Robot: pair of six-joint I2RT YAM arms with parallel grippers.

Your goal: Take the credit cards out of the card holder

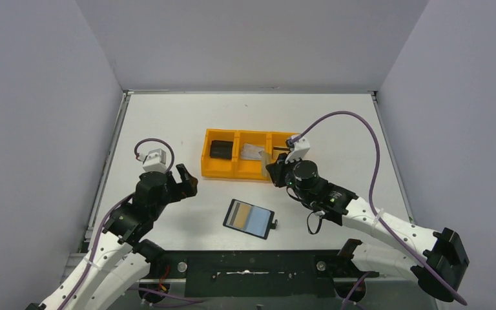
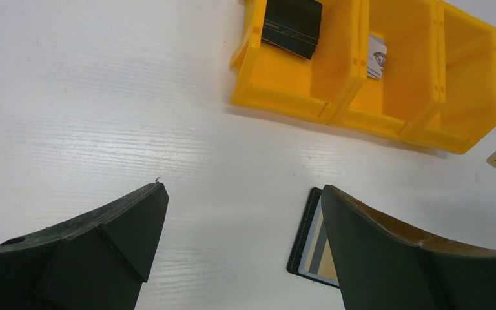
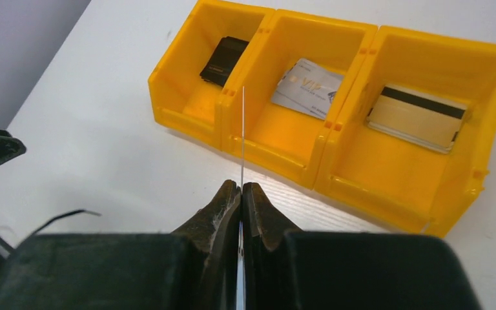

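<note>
Jaws of the left gripper (image 1: pixel 187 179) stand wide apart, holding nothing, above the table (image 1: pixel 168 123) left of the orange tray (image 1: pixel 219 171). Its left bin holds a black block (image 1: pixel 220 149), the middle a silvery-grey card (image 3: pixel 308 88), the right a gold card (image 3: pixel 418 116) with a dark stripe. Nearer the arms, the card holder (image 1: pixel 250 218) lies open, flat on the table. The right gripper (image 3: pixel 241 187) is clamped on a third thin card (image 3: pixel 242 129), just before the tray's front wall.

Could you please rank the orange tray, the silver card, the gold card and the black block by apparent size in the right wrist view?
Largest: orange tray.
Next: gold card, then silver card.
Smallest: black block.
</note>
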